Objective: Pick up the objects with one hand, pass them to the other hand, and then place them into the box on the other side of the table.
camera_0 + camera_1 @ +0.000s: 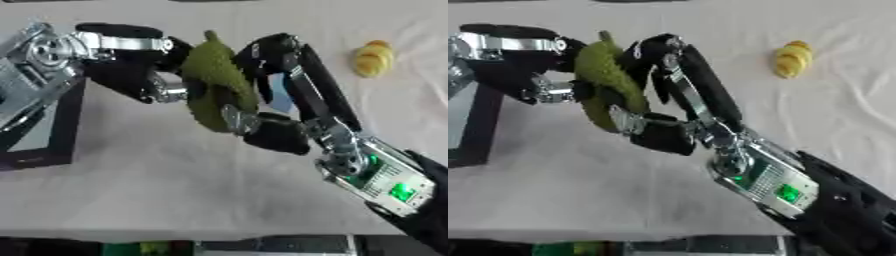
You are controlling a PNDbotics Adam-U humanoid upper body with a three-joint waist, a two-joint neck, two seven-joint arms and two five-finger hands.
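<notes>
A plump green bumpy object (217, 82), shaped like a pear, hangs above the table's middle between both hands. My right hand (278, 132) comes in from the lower right; its thumb sits under the lower end and its fingers (276, 50) curl over the top. From the left, my left hand (144, 75) wraps its fingers around the object's left side. A yellow object (373, 58), like a small croissant, lies on the cloth at the upper right. A dark box (52, 150) sits at the left edge, partly behind my left arm.
A pale cloth (175, 185) covers the table. Along the near edge runs a dark strip with green and grey items (149, 247). Open cloth lies in front of the hands.
</notes>
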